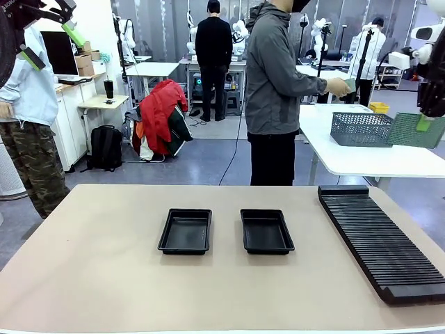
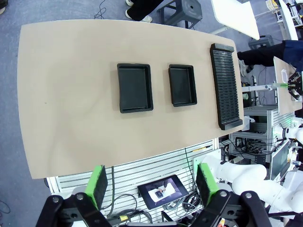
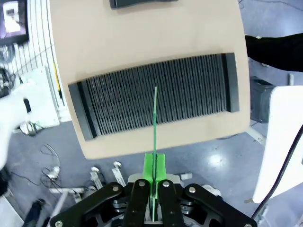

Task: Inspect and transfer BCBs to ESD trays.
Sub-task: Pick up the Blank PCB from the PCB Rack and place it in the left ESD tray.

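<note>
While both my arms are raised high over the table, my left pincer is up at the left with its jaws wide apart, gripping no object. Below it on the table lie two black trays, side by side with a gap between them: the left tray and the right tray. Beyond them a person stands turned toward a white table that carries a grey basket. Along the table's right side lies the rack. My right pincer is clamped on a green BCB, held on edge well above the rack.
</note>
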`<state>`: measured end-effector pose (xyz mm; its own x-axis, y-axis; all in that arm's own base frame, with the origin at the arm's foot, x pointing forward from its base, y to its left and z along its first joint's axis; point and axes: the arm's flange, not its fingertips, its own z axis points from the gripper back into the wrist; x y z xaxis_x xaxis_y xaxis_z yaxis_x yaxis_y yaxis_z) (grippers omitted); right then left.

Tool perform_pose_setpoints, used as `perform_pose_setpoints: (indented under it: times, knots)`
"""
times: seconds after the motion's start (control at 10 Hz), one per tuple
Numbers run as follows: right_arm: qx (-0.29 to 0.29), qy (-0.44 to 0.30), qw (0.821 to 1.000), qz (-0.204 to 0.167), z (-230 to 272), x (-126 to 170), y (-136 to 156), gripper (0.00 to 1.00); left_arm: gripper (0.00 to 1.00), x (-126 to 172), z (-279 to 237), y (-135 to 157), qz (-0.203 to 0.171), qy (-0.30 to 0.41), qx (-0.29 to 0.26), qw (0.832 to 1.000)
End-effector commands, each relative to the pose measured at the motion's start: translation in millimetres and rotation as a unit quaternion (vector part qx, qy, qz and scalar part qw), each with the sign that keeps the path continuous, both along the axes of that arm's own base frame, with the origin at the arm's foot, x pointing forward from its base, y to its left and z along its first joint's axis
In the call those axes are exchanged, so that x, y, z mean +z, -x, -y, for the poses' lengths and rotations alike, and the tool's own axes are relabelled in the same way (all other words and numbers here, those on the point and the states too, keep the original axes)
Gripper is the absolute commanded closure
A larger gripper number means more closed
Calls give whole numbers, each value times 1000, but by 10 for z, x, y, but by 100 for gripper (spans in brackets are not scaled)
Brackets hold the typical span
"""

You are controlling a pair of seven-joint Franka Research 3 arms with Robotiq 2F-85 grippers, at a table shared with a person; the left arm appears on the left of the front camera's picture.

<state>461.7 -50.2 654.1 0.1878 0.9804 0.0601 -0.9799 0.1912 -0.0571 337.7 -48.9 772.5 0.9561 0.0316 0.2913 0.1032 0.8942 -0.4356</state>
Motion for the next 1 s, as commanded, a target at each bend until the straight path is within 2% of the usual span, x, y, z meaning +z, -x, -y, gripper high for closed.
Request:
perform_pose_setpoints:
  times: [0.0, 0.1, 0.2, 0.4, 0.5, 0.9]
  knots:
    - [-92, -68, 993, -27, -435, 15, -30, 98, 0, -15, -5, -7, 3, 3, -1, 1000]
    - [-134, -85, 986, -44, -680, -11, -16, 98, 0, -15, -5, -7, 3, 3, -1, 1000]
    - [-194, -103, 973, -67, -985, -73, -10, 98, 0, -15, -5, -7, 3, 3, -1, 1000]
    - [-271, -153, 944, -111, -1443, -257, 29, 98, 0, -15, -5, -7, 3, 3, -1, 1000]
    - [-309, -170, 928, -120, -1650, -392, 50, 98, 0, -15, -5, -7, 3, 3, -1, 1000]
    - [-432, -256, 847, -174, -2425, -1062, 90, 98, 0, -15, -5, -7, 3, 3, -1, 1000]
